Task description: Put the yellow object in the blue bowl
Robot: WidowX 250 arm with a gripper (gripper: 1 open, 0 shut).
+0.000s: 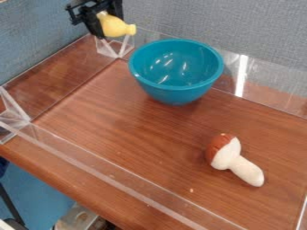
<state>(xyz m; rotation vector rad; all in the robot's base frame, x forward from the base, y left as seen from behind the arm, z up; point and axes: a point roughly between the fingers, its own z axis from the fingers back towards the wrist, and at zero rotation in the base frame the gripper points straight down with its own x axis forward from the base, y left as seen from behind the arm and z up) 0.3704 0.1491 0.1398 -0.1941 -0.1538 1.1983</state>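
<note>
Wooden table (132,135) with blue bowl (177,72), mushroom toy (235,159), apparently clear acrylic walls (72,144).

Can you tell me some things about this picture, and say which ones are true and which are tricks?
1. The small yellow pear-shaped plastic toy is pinched in the black gripper, up in the air. True.
2. The yellow toy is lying inside the round teal-blue plastic bowl. False: the bowl is empty, and the toy is held up to the bowl's left.
3. The cream mushroom toy with the red-brown cap lies on the brown wooden table. True.
4. The mushroom toy is touching the bowl. False: it lies well apart from it, nearer the front right.
</note>
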